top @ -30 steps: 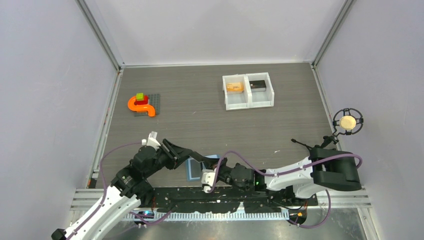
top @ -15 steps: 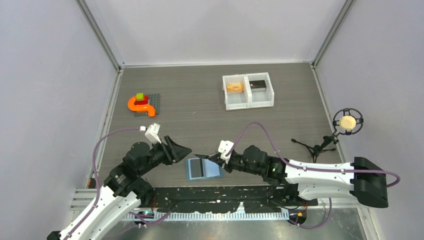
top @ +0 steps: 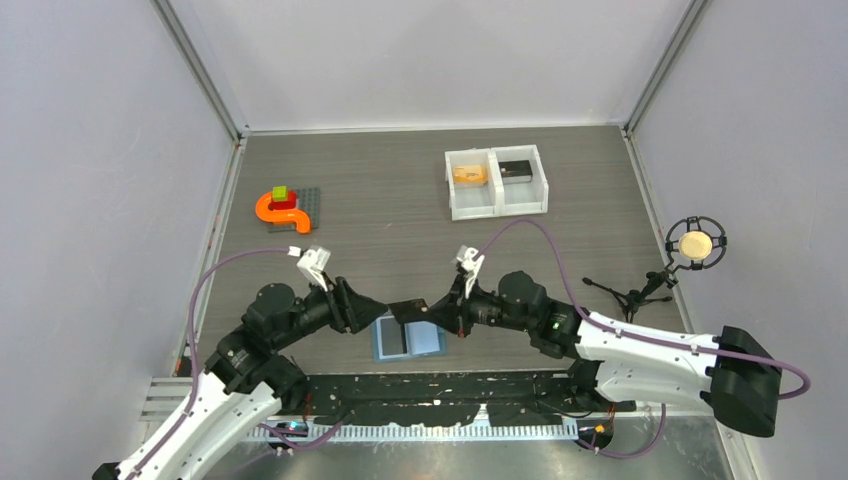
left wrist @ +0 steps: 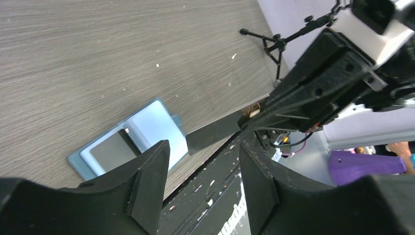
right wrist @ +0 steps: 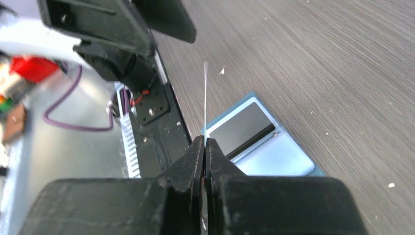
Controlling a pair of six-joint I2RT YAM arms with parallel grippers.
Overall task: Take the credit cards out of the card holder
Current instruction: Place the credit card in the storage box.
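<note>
When the scene was inspected, the right fingers (right wrist: 196,152) were clenched on a dark card (left wrist: 215,133), gripping it by one end and holding it clear of the counter (top: 380,240). From the right wrist view, the card showed edge-on as a thin pale line rising from between the closed tips. It hung near the far edge of the card holder (top: 408,338) without touching it.

The card holder lay opened flat, inner side up, at the near edge of the counter between the two arms. A dark rectangle sat in its left half. Whether that was another card or only a pocket window could not be settled from these views.

The left fingers (left wrist: 151,171) were spread apart and grasped nothing. They were poised just left of the holder and were not in contact with it.

Well apart, toward the back of the counter just right of the middle, stood a white tray (top: 497,212). It held an orange-yellow card (top: 469,174) in its left compartment and a dark card-like item (top: 516,169) in its right one. An orange curved toy (top: 280,210) rested on a grey plate (top: 305,200) at the far left. A microphone (top: 696,243) on a small tripod stood by the right wall.
</note>
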